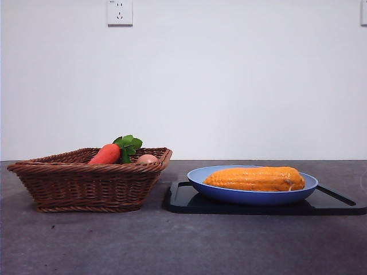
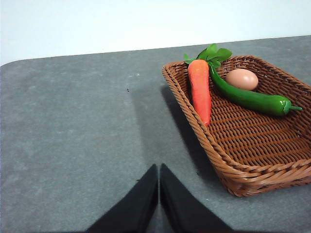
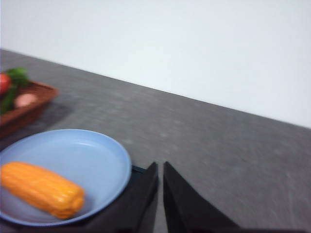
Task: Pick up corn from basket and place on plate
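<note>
Now an orange-yellow corn cob point(image 1: 254, 179), ridged with kernel rows and blunt-ended, is laid flat in the light-blue plate point(image 1: 198, 176), its long axis set sideways across the front view. A grey table point(image 1: 172, 246) and white wall point(image 1: 229, 80) are seen. The left gripper point(image 2: 159, 171) and right gripper point(image 3: 160, 168) are clenched, empty.

One corn point(image 1: 254, 179); one plate point(image 1: 252, 195); one black tray point(image 1: 183, 200); one basket point(image 1: 86, 183); in it one carrot point(image 2: 200, 90), one green pepper point(image 2: 250, 98), one egg point(image 2: 242, 79); two grippers, one left point(image 2: 159, 180), one right point(image 3: 160, 177).
</note>
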